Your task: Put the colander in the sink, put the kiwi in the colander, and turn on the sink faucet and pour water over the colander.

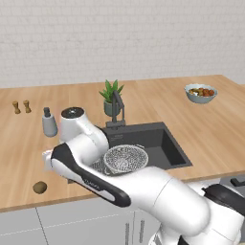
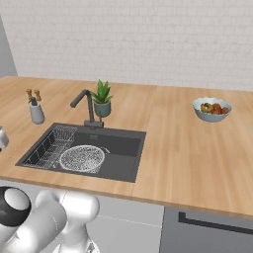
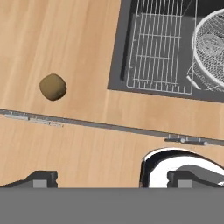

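The white-silver mesh colander (image 1: 125,159) sits in the dark grey sink (image 1: 162,139), toward its left half, and shows in the right base view too: colander (image 2: 82,158), sink (image 2: 126,148). A small brown kiwi (image 1: 39,187) lies on the wooden counter left of the sink, near the front edge. In the hand view my gripper (image 3: 113,180) hovers open over the counter. Nothing is between its fingertips (image 3: 41,179), and the kiwi (image 3: 53,86) lies well clear of them at upper left. The angular dark sink faucet (image 1: 117,107) stands behind the basin; no water shows.
A flat wire rack (image 2: 49,146) lies in the sink's left part beside the colander. A potted plant (image 1: 111,95) stands behind the faucet, with a grey soap dispenser (image 1: 49,122) and two brown shakers (image 1: 21,106) back left. A fruit bowl (image 1: 201,93) is far right.
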Available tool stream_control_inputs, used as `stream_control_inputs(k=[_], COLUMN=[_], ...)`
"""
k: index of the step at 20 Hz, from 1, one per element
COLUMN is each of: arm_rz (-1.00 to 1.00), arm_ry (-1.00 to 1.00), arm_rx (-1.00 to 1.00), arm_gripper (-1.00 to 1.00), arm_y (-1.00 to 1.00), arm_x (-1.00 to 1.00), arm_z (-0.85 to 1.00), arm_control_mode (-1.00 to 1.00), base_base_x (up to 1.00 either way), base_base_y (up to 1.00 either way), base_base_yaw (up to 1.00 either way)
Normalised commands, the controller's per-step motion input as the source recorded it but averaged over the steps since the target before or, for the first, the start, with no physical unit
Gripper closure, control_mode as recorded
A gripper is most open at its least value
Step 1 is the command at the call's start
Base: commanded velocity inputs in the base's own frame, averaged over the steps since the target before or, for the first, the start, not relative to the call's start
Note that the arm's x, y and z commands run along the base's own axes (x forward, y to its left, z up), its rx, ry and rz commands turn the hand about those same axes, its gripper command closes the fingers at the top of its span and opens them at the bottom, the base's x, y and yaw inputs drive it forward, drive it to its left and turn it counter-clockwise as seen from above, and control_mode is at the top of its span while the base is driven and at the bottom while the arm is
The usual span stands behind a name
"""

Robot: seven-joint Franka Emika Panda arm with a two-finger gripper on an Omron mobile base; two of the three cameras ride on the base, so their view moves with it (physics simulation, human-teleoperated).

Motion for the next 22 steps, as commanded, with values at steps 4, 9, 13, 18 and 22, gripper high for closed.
stream_control_inputs(k=[4,9,13,18,22], arm_rz=[0.00,0.00,0.00,0.00,-0.01], arm_ry=[-0.08,0.00,0.00,0.00,-0.02], arm_rx=[-0.04,-0.02,0.00,0.00,-0.02], arm_gripper=[-1.00,-1.00,-1.00,-1.00,-1.00], arm_y=[0.98,0.79,0.62,0.36,0.03], arm_x=[0.00,0.08,0.10,0.09,0.02], arm_z=[-0.26,-0.41,-0.43,-0.27,-0.30], arm_control_mode=[-1.00,-1.00,-1.00,-1.00,-1.00], base_base_x=[0.00,0.00,0.00,0.00,0.00], base_base_y=[0.00,0.00,0.00,0.00,0.00], base_base_yaw=[0.00,0.00,0.00,0.00,0.00])
